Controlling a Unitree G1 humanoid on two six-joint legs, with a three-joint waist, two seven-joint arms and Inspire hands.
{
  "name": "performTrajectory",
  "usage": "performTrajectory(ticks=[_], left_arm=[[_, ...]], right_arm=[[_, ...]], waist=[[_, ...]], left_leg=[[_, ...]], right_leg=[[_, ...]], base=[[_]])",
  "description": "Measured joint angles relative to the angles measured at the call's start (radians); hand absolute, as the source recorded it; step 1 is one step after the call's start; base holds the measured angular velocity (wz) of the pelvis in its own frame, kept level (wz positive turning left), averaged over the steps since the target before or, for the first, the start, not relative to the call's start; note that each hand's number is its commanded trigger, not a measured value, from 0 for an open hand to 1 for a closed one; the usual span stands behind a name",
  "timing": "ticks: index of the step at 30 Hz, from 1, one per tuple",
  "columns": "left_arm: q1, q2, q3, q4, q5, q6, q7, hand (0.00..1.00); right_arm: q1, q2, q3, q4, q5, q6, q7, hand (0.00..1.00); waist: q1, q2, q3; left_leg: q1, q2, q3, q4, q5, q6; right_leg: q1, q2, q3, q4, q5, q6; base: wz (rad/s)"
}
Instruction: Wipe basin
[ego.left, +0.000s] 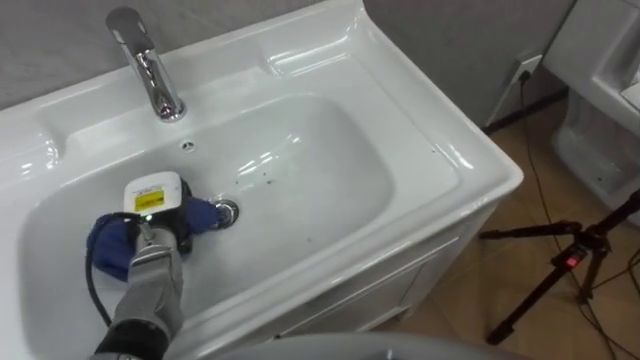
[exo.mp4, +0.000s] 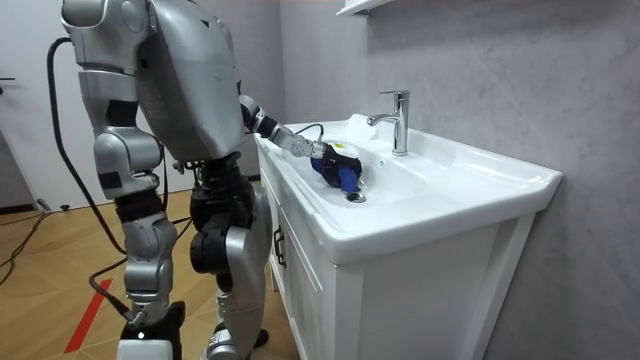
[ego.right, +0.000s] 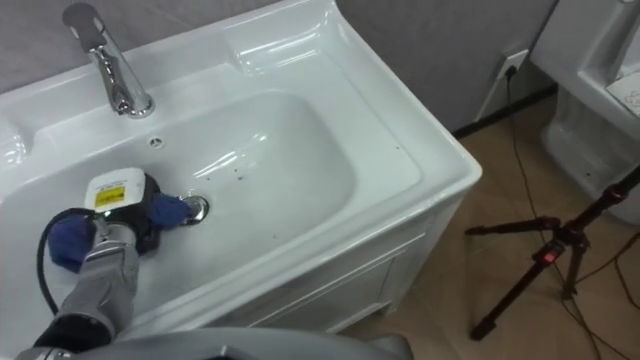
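- Grey-walled room with a wood floor (ego.left: 460, 310) and a tripod (ego.left: 570, 262) off to the side. The robot stands at the white cabinet (exo.mp4: 300, 290) that carries the basin (ego.left: 340, 165).
- The left robot hand (ego.left: 160, 212) is down in the bowl, left of the drain (ego.left: 228, 212), and looks clamped on a bunched-up blue cloth (ego.left: 108, 245) pressed to the bottom.
- So the wiping seems to be on, but only in that left-hand patch as far as I can judge.
- A few dark specks (ego.left: 262, 180) sit mid-bowl, right of the drain, so I'd call that bit not done.
- Probably still to go: the right half of the bowl, the sloped walls and around the tap (ego.left: 150, 70).
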Motion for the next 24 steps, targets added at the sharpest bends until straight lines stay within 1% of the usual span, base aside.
performTrajectory(ticks=[1, 4, 7, 11, 12, 14, 15, 16, 18, 21, 23, 24], left_arm=[[0.009, 0.004, 0.001, 0.002, 0.031, 0.013, 0.0, 1.0], [0.027, 0.014, 0.001, 0.004, 0.088, 0.039, 0.0, 1.0], [0.029, 0.016, 0.001, 0.01, 0.134, 0.043, 0.0, 1.0], [0.03, 0.016, 0.002, 0.014, 0.174, 0.043, 0.001, 1.0], [0.03, 0.016, 0.002, 0.014, 0.178, 0.045, 0.001, 1.0], [0.03, 0.016, 0.002, 0.014, 0.178, 0.047, 0.003, 1.0], [0.028, 0.016, 0.003, 0.015, 0.175, 0.047, 0.004, 1.0], [0.025, 0.016, 0.003, 0.027, 0.171, 0.047, 0.009, 1.0], [0.021, 0.02, 0.003, 0.047, 0.168, 0.048, 0.024, 1.0], [0.022, 0.027, 0.003, 0.051, 0.165, 0.048, 0.045, 1.0], [0.021, 0.027, 0.004, 0.051, 0.137, 0.047, 0.064, 1.0], [0.014, 0.028, 0.005, 0.05, 0.104, 0.047, 0.077, 1.0]], right_arm=[[0.0, -0.011, -0.001, -0.002, -0.005, -0.003, 0.0, 0.0], [0.001, -0.026, -0.001, -0.007, -0.03, -0.005, -0.008, 0.0], [0.002, -0.031, -0.001, -0.013, -0.03, -0.01, -0.016, 0.0], [0.002, -0.032, -0.01, -0.037, -0.032, -0.018, -0.033, 0.0], [0.002, -0.032, -0.01, -0.04, -0.032, -0.022, -0.038, 0.0], [-0.001, -0.033, -0.01, -0.042, -0.032, -0.026, -0.047, 0.0], [-0.007, -0.036, -0.012, -0.041, -0.031, -0.026, -0.05, 0.0], [-0.014, -0.041, -0.013, -0.041, -0.031, -0.026, -0.053, 0.0], [-0.019, -0.044, -0.013, -0.04, -0.031, -0.027, -0.056, 0.0], [-0.024, -0.045, -0.011, -0.041, -0.028, -0.039, -0.07, 0.0], [-0.032, -0.047, -0.001, -0.04, -0.01, -0.044, -0.083, 0.0], [-0.038, -0.047, 0.0, -0.04, 0.008, -0.048, -0.095, 0.0]], waist=[[0.01, 0.006, 0.0005], [0.022, 0.017, 0.0007], [0.034, 0.021, 0.0016], [0.035, 0.027, 0.004], [0.035, 0.029, 0.0044], [0.035, 0.033, 0.002], [0.035, 0.037, -0.0002], [0.034, 0.046, -0.0007], [0.034, 0.053, -0.0005], [0.034, 0.053, 0.0001], [0.038, 0.053, 0.0003], [0.039, 0.054, 0.0004]], left_leg=[[0.0, 0.0, 0.001, 0.001, 0.0, 0.0], [0.0, 0.001, 0.001, 0.002, 0.0, 0.0], [-0.001, 0.001, -0.001, 0.003, 0.001, -0.001], [-0.003, 0.001, -0.001, 0.003, 0.001, -0.001], [-0.005, 0.001, -0.001, 0.003, 0.001, -0.001], [-0.013, 0.001, -0.001, 0.004, 0.001, -0.001], [-0.02, 0.001, -0.001, 0.005, 0.001, -0.001], [-0.023, 0.001, -0.003, 0.005, 0.001, -0.001], [-0.023, 0.001, -0.004, 0.005, 0.001, -0.001], [-0.026, 0.001, -0.007, 0.005, 0.002, -0.003], [-0.026, 0.001, -0.008, 0.004, 0.002, -0.003], [-0.025, 0.001, -0.008, 0.005, 0.002, -0.003]], right_leg=[[0.0, 0.0, 0.001, 0.0, 0.001, 0.0], [0.0, 0.0, -0.001, 0.001, 0.002, 0.0], [0.0, 0.0, -0.003, 0.001, 0.003, 0.0], [-0.003, 0.0, -0.003, 0.0, 0.003, 0.001], [-0.003, 0.0, -0.003, -0.001, 0.003, 0.001], [-0.011, 0.0, -0.003, 0.0, 0.004, 0.0], [-0.019, 0.0, -0.003, -0.001, 0.008, 0.001], [-0.021, 0.0, -0.003, -0.003, 0.01, 0.001], [-0.02, -0.001, -0.006, -0.004, 0.01, 0.001], [-0.016, -0.002, -0.016, -0.011, 0.01, 0.001], [-0.017, -0.002, -0.016, -0.013, 0.01, 0.0], [-0.017, -0.002, -0.016, -0.015, 0.011, 0.0]], base=[[-0.04], [0.0], [0.0], [0.0], [0.0], [0.0], [-0.05], [-0.05], [0.03], [0.08], [0.02], [0.0]])
